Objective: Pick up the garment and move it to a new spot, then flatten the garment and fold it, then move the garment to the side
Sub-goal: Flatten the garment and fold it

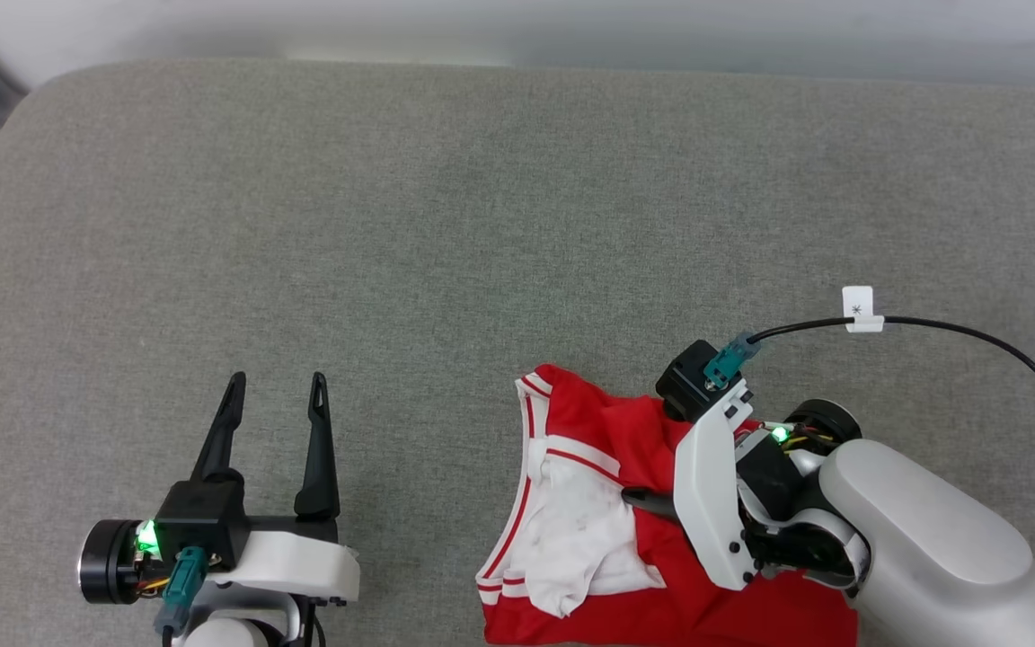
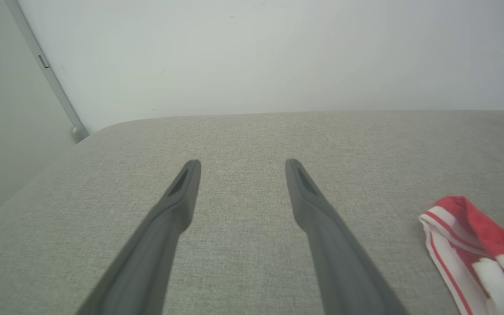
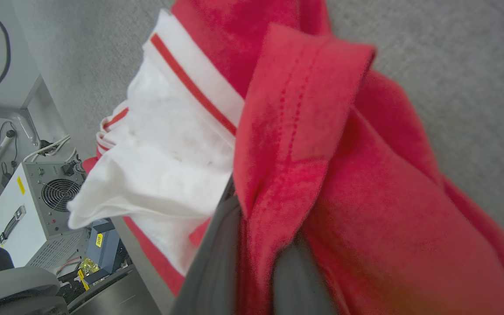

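Your right gripper pinched the garment at the near edge of the cushion; your left gripper stood spread wide, empty.

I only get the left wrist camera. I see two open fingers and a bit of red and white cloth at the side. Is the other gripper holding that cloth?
Observer: Yes. In the right wrist view the right gripper is shut on a red fold of the garment.
Operator: Is it lying flat?
Observer: No. The head view shows it bunched up, with a white sleeve crumpled on top of the red.
Operator: Anything else over there?
Observer: A black cable with a white tag runs off from the right wrist, toward the right of the head view.
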You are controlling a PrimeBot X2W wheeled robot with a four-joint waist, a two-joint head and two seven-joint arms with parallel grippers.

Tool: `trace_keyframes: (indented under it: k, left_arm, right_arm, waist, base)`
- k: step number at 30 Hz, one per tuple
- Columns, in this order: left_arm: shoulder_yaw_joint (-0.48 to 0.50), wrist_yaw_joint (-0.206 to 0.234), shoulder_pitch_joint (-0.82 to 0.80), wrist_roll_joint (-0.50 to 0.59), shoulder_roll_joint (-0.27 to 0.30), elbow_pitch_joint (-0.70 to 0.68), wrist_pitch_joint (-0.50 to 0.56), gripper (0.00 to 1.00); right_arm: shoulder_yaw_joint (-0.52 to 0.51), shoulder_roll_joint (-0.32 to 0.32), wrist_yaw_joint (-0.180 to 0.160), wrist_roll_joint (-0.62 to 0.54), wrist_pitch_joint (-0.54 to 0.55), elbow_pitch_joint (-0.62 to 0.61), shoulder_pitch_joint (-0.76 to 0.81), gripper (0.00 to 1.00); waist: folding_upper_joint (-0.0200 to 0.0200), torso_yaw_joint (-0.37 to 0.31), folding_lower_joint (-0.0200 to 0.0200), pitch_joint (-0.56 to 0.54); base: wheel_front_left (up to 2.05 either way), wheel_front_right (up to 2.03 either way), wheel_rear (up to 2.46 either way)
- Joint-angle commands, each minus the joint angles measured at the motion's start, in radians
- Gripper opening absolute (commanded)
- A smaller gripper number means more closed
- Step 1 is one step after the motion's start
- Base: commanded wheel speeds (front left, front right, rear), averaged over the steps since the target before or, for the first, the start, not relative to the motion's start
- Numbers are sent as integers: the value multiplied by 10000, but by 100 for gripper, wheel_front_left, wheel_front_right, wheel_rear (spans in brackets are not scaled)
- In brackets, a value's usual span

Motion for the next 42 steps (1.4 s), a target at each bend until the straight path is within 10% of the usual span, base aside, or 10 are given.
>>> trace_keyframes:
  k: [1,2,3,13,19,29,42]
  left_arm:
    - [25,2,-99,-26,-17,25,-23,100]
    - [50,-8,-62,-26,-17,52,-24,100]
    - [87,-17,-4,-27,-17,76,-23,100]
    - [395,-155,553,97,-30,116,-23,100]
    - [402,-49,1071,43,-43,-68,-23,100]
    - [539,-66,1429,-18,-49,-174,-23,100]
    - [681,-159,1602,-84,-54,-184,-23,100]
  right_arm:
    - [185,72,-9,110,-273,203,-75,23]
    - [235,10,-9,169,-490,203,-123,82]
    - [280,-77,-9,202,-708,137,-195,100]
    - [-1065,-1597,-6,-675,-4610,-1332,-289,100]
    - [-6264,40,-6,-4704,-8779,-830,2195,100]
    - [-8547,1866,-6,-6288,-9427,-1814,5013,100]
    - [-8891,2926,-6,-6656,-9471,-2296,6698,100]
  waist:
    - [0,-34,-1,-58]
    - [0,-55,-1,-120]
    - [0,-89,-1,-202]
    - [0,-692,-1,-1176]
    - [0,-1286,-1,-1861]
    - [0,-1473,-1,-2103]
    - [0,-1630,-1,-2123]
  base:
    - [0,0,0]
    - [0,0,0]
    - [0,0,0]
    - [0,0,0]
    - [0,0,0]
    - [0,0,0]
    - [0,0,0]
